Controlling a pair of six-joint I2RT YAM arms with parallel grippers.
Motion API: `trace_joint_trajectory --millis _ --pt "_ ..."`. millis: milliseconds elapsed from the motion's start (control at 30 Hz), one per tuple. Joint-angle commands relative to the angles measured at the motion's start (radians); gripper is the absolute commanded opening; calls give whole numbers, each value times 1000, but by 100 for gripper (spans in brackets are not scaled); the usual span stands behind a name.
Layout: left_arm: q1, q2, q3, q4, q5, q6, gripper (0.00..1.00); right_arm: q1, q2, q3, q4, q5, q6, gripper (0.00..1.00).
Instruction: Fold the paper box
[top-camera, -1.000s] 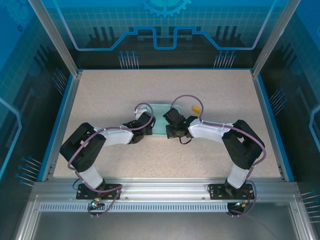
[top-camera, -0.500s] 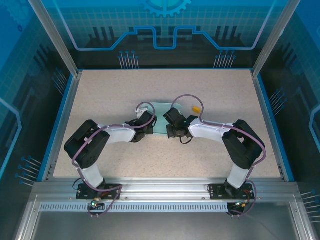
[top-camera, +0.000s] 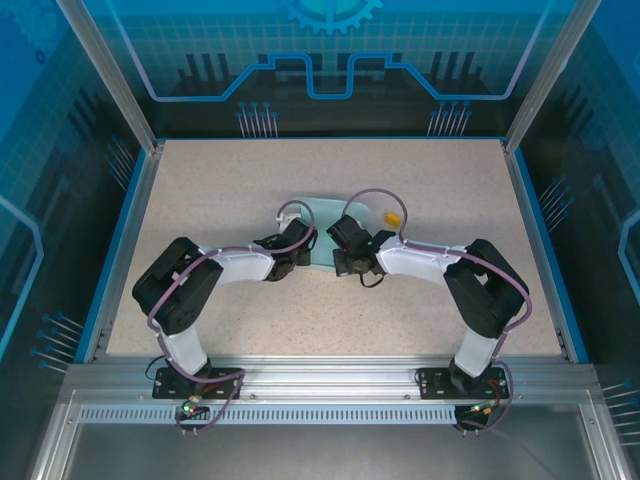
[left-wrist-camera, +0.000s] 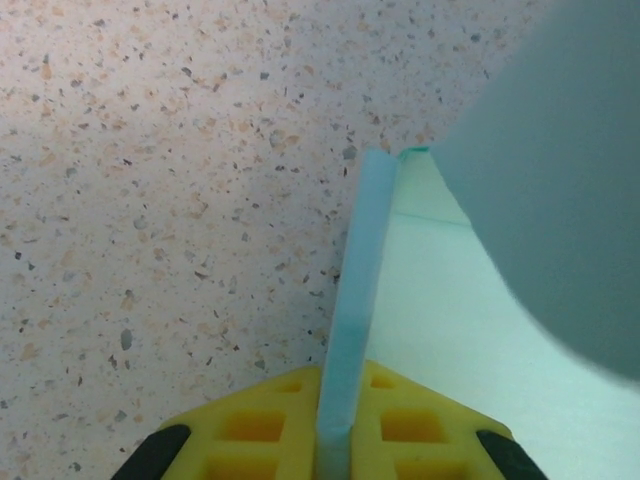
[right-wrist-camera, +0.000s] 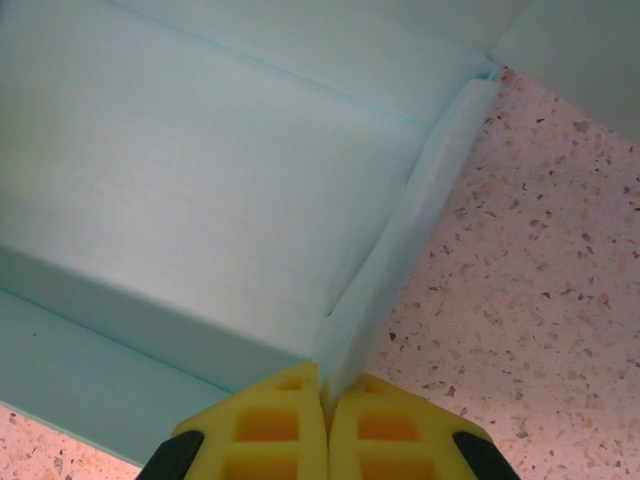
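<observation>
The pale light-blue paper box (top-camera: 322, 222) of thin card lies near the middle of the speckled beige surface (top-camera: 200, 190), partly folded. It looks light, bendable and easy to crease, so it is best held by the flap edges. The left end effector (left-wrist-camera: 335, 425) is clamped on an upright flap, the right end effector (right-wrist-camera: 325, 400) on a side wall.

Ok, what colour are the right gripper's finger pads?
Yellow pads, best in the right wrist view, shut on the pale blue paper box.

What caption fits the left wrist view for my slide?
Left gripper shut on an upright flap of the paper box, on the speckled table.
</observation>
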Motion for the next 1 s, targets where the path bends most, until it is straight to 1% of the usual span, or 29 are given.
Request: trace_joint_trajectory --millis 0,167,233,300,400,533,833,967 --pt "-45 99 -18 -222 -5 162 8 29 13 38 61 -111 -80 3" --pt "-49 121 -10 -246 -50 173 3 29 14 42 54 -111 -84 3" --pt "-49 117 -13 -237 -38 169 4 29 17 44 53 -112 -85 3" --pt "-48 104 -17 -230 -26 158 7 29 19 44 50 -109 -84 3" --pt "-49 63 -20 -218 -4 149 13 27 20 45 40 -94 -90 3" --pt "-37 1 -20 -195 53 135 23 25 17 48 26 -77 -101 3" --pt "17 -137 -16 -180 157 104 48 23 18 48 22 -69 -104 3" --pt "32 -172 -18 -177 202 96 55 24 18 53 17 -63 -108 3"
